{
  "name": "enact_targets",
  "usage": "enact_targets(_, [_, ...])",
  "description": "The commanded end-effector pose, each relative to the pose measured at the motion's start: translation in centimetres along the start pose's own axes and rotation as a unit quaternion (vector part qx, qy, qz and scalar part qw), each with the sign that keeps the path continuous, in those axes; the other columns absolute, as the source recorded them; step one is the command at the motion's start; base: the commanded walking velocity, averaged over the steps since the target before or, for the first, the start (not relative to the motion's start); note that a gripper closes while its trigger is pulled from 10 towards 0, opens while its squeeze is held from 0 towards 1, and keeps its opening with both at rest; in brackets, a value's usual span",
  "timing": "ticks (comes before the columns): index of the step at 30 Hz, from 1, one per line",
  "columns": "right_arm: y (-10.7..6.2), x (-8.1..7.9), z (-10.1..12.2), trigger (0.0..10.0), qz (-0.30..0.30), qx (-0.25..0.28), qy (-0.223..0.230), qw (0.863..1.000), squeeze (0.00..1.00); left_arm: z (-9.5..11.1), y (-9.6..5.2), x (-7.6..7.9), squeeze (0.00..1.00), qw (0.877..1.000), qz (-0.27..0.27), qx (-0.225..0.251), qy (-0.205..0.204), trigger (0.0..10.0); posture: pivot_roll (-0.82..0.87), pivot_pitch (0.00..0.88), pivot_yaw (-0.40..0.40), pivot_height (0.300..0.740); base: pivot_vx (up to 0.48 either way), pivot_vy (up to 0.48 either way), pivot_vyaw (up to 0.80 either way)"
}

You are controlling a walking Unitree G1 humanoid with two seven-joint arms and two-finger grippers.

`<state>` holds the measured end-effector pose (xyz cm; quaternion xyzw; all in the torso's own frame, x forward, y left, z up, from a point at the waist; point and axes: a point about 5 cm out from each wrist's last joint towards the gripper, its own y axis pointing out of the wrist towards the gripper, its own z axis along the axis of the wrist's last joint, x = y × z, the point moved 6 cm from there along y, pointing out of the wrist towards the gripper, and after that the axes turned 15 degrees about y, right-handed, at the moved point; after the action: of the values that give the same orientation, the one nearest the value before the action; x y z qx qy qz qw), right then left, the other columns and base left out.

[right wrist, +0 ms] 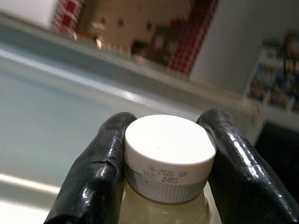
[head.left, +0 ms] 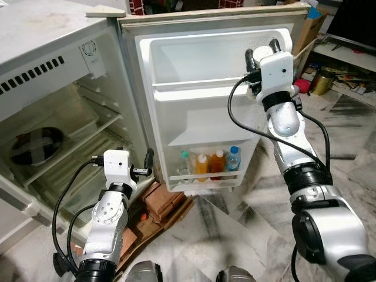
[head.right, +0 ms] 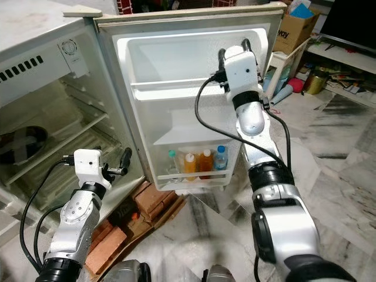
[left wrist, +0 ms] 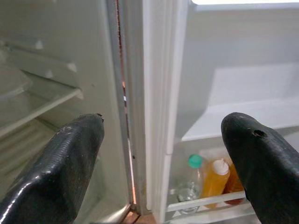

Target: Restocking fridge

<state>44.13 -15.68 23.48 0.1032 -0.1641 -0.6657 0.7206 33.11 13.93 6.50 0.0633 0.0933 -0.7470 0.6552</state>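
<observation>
Right pincer (right wrist: 163,186): raised high in front of the open fridge door (head.left: 217,106), level with its upper shelf; its two black fingers (right wrist: 93,177) are closed on the neck of a bottle (right wrist: 166,163)
Bottle: pale yellowish liquid, white screw cap with a printed date code, pressed between both fingers just under the cap
Left pincer (left wrist: 163,163): held low by the hinge edge of the door, fingers spread wide, holding nothing
Door bottom shelf (head.left: 205,177): a clear bottle with a green cap (head.left: 185,164), two orange drinks (head.left: 210,164) and a blue-capped bottle (head.left: 233,158) stand in a row
Fridge body (head.left: 59,117): open, with see-through shelves
Floor: bricks (head.left: 164,200) lie beneath the door
</observation>
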Motion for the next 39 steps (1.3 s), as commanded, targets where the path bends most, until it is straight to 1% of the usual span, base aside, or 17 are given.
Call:
enact_targets(1, [0.9,1.2,1.3,10.0,-0.021,0.018,0.009,1.0,0.0,0.4,-0.1,-0.5,0.0,1.0,0.008,0.004,0.003,10.0,0.04,0.048,0.024,0.74,0.0,0.0,0.0])
enact_targets(5, [1.6,1.7,2.0,10.0,-0.025,0.025,0.003,0.999,0.0,0.3,-0.3,-0.5,0.0,1.0,0.011,0.004,0.002,10.0,0.05,0.055,0.019,0.74,0.0,0.0,0.0])
enact_targets(8, [2.0,1.6,2.6,10.0,-0.022,0.033,0.003,0.999,0.0,0.3,-0.4,-0.5,0.0,1.0,0.012,0.003,0.001,10.0,0.05,0.059,0.018,0.74,0.0,0.0,0.0])
enact_targets(10, [2.4,1.0,4.3,10.0,-0.014,0.07,0.007,0.997,0.0,0.4,-0.6,-0.4,0.0,1.0,0.012,0.003,0.001,10.0,0.06,0.071,0.018,0.74,0.0,0.0,0.0])
enact_targets(11, [2.4,1.0,4.3,10.0,-0.014,0.07,0.007,0.997,0.0,0.4,-0.6,-0.4,0.0,1.0,0.012,0.003,0.001,10.0,0.06,0.071,0.018,0.74,0.0,0.0,0.0])
enact_targets(12, [2.5,0.9,4.9,10.0,-0.014,0.082,0.009,0.997,0.0,0.4,-0.7,-0.4,0.0,1.0,0.012,0.004,0.001,10.0,0.06,0.074,0.019,0.74,0.0,0.0,0.0])
enact_targets(13, [2.6,0.6,6.2,10.0,-0.011,0.109,0.015,0.994,0.0,0.5,-0.8,-0.4,0.0,1.0,0.012,0.003,0.001,10.0,0.06,0.079,0.021,0.74,0.0,0.0,0.0])
enact_targets(14, [2.6,0.4,6.8,10.0,-0.009,0.122,0.014,0.992,0.0,0.5,-0.9,-0.4,0.0,1.0,0.013,0.003,0.001,10.0,0.06,0.084,0.023,0.74,0.0,0.0,0.0])
enact_targets(19, [2.4,-0.2,8.9,10.0,-0.007,0.173,-0.014,0.985,0.0,0.2,-1.7,-0.4,0.0,1.0,0.012,-0.004,0.004,10.0,0.08,0.113,0.031,0.74,0.0,0.0,0.0])
enact_targets(24, [2.5,0.0,7.2,10.0,-0.016,0.146,-0.007,0.989,0.0,0.3,-2.6,-0.5,0.0,1.0,0.011,-0.008,0.008,10.0,0.12,0.138,0.031,0.74,0.0,0.0,0.0])
enact_targets(26, [2.5,0.0,6.0,10.0,-0.022,0.122,-0.001,0.992,0.0,0.2,-2.9,-0.8,0.0,1.0,0.014,-0.011,0.009,10.0,0.13,0.144,0.031,0.74,0.0,0.0,0.0])
enact_targets(27, [2.4,0.2,4.4,10.0,-0.028,0.091,0.007,0.995,0.0,0.2,-3.1,-1.0,0.0,1.0,0.017,-0.013,0.011,10.0,0.14,0.151,0.031,0.74,0.0,0.0,0.0])
enact_targets(29, [2.1,0.6,2.9,10.0,-0.04,0.061,0.029,0.997,0.0,0.2,-3.4,-1.1,0.0,1.0,0.018,-0.014,0.013,10.0,0.15,0.155,0.03,0.74,0.0,0.0,0.0])
enact_targets(30, [2.1,0.6,2.9,10.0,-0.04,0.061,0.029,0.997,0.0,0.2,-3.4,-1.1,0.0,1.0,0.018,-0.014,0.013,10.0,0.15,0.155,0.03,0.74,0.0,0.0,0.0])
enact_targets(32, [1.8,1.0,1.5,10.0,-0.049,0.034,0.036,0.998,0.0,0.3,-3.5,-1.3,0.0,1.0,0.02,-0.014,0.014,10.0,0.16,0.164,0.03,0.74,0.0,0.0,0.0])
enact_targets(34, [1.7,1.3,0.7,10.0,-0.055,0.018,0.038,0.998,0.0,0.5,-3.6,-1.4,0.0,1.0,0.021,-0.015,0.015,10.0,0.17,0.166,0.031,0.74,0.0,0.0,0.0])
enact_targets(39, [1.6,1.4,0.5,10.0,-0.063,0.014,0.04,0.997,0.0,0.5,-4.0,-1.5,0.0,0.999,0.022,-0.02,0.017,10.0,0.18,0.168,0.035,0.74,0.0,0.0,0.0])
